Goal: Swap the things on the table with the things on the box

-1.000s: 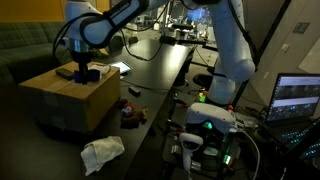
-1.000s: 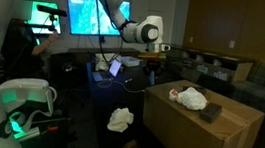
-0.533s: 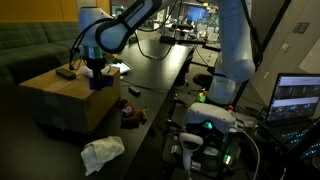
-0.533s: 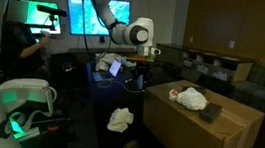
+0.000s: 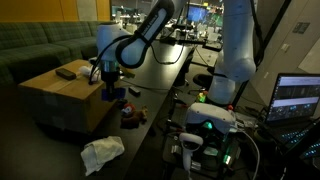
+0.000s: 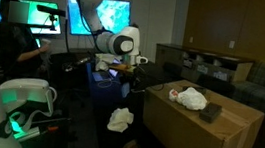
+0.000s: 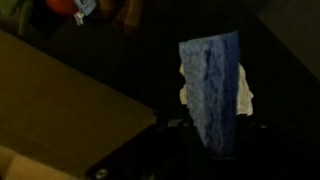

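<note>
My gripper (image 5: 111, 88) is shut on a blue sponge-like block (image 7: 212, 80), held just off the side of the cardboard box (image 5: 55, 100), above the dark table. It also shows in an exterior view (image 6: 132, 79). On the box lie a white crumpled cloth (image 6: 191, 97) and a dark flat object (image 6: 212, 111), which also shows in an exterior view (image 5: 68, 72). Another white crumpled cloth (image 5: 102, 152) lies on the table below. In the wrist view this cloth (image 7: 244, 96) shows behind the blue block.
A small red and dark toy (image 5: 130, 114) lies on the table next to the box. The robot base (image 5: 210, 125) and a laptop (image 5: 297, 98) stand at one side. Desks with monitors (image 6: 89, 17) are behind.
My gripper has moved from above the box top, off its edge and down beside it, carrying the blue block along.
</note>
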You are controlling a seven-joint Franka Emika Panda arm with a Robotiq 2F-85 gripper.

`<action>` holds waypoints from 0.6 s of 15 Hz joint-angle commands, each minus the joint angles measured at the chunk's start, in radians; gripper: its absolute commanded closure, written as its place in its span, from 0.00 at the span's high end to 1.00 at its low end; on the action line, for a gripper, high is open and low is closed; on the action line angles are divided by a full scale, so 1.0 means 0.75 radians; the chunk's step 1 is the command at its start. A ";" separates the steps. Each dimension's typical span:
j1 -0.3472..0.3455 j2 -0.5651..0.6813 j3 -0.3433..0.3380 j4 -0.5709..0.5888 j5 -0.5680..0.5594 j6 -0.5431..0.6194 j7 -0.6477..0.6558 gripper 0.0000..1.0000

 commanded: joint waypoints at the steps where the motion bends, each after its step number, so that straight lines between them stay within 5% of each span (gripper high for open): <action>1: 0.071 0.020 -0.014 -0.082 0.023 0.134 0.188 0.14; 9: 0.214 0.301 -0.102 0.021 0.030 0.242 0.501 0.14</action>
